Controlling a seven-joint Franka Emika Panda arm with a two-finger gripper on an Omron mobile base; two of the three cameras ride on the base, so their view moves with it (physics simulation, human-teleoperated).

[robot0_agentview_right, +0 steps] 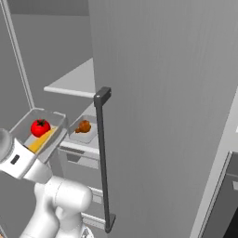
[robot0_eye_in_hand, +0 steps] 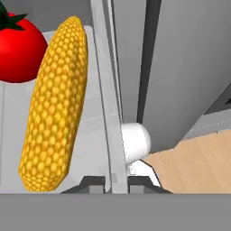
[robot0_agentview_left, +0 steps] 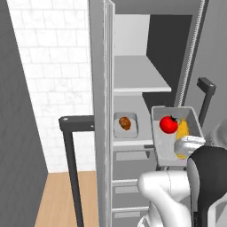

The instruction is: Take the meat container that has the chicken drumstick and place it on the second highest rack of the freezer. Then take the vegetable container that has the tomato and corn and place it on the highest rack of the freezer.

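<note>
**Ana:** Left base view first: what is there?

**Ben:** The freezer (robot0_agentview_left: 133, 88) stands open. The vegetable tray (robot0_agentview_left: 166, 148) is held up in the air in front of its lower shelf (robot0_agentview_left: 128, 142), with the tomato (robot0_agentview_left: 168, 124) and the corn (robot0_agentview_left: 182, 131) lying side by side in it. The meat tray (robot0_agentview_left: 125, 125) with the chicken drumstick (robot0_agentview_left: 125, 123) sits on that lower shelf. The top shelf (robot0_agentview_left: 137, 75) is bare.

**Ana:** And the right base view?

**Ben:** It looks past the outer face of the door (robot0_agentview_right: 158, 102) and its dark bar handle (robot0_agentview_right: 103, 158), which hide much of the inside. The vegetable tray (robot0_agentview_right: 46, 139) hangs to the left, apart from the meat tray (robot0_agentview_right: 87, 132), below the level of the top shelf (robot0_agentview_right: 74, 83).

**Ana:** Does the hand view add anything?

**Ben:** Yes, the grip up close. The gripper (robot0_eye_in_hand: 118, 182) has its jaws pressed together on the tray's thin side wall (robot0_eye_in_hand: 108, 135). The corn (robot0_eye_in_hand: 56, 103) lies just inside that wall, the tomato (robot0_eye_in_hand: 20, 54) touching its far end. Beyond the wall, wooden floor (robot0_eye_in_hand: 194, 162) shows below.
</note>
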